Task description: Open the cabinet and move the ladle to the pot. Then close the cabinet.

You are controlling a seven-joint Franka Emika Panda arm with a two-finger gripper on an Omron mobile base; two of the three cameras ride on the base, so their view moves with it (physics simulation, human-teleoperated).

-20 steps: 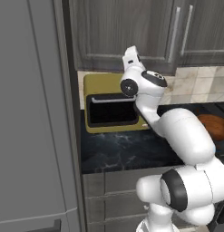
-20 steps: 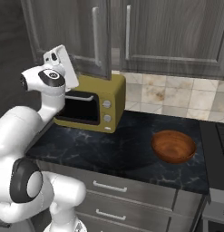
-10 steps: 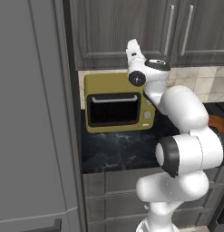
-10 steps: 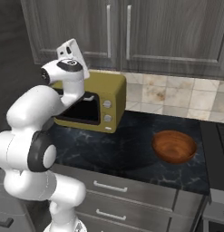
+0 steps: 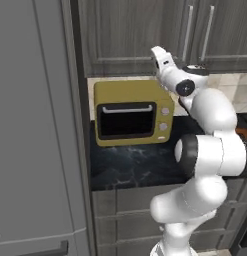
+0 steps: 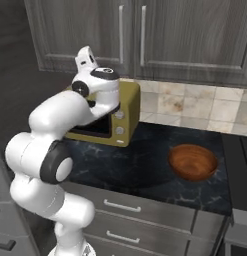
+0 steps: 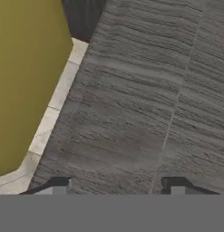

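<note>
My pincer (image 7: 118, 183) stands fairly wide and empty, facing the dark grey-brown wood-grain cabinet (image 7: 145, 90); I think its silver bar handle (image 5: 187, 33) lies aside, so closing may miss it.

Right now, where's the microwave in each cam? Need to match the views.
Left base view: microwave centre-left on the counter, door facing the camera.
Right base view: microwave centre-left, partly behind the arm.
Hand view: its olive top takes up the left side.
Shared landmark: the cabinet above it.
</note>
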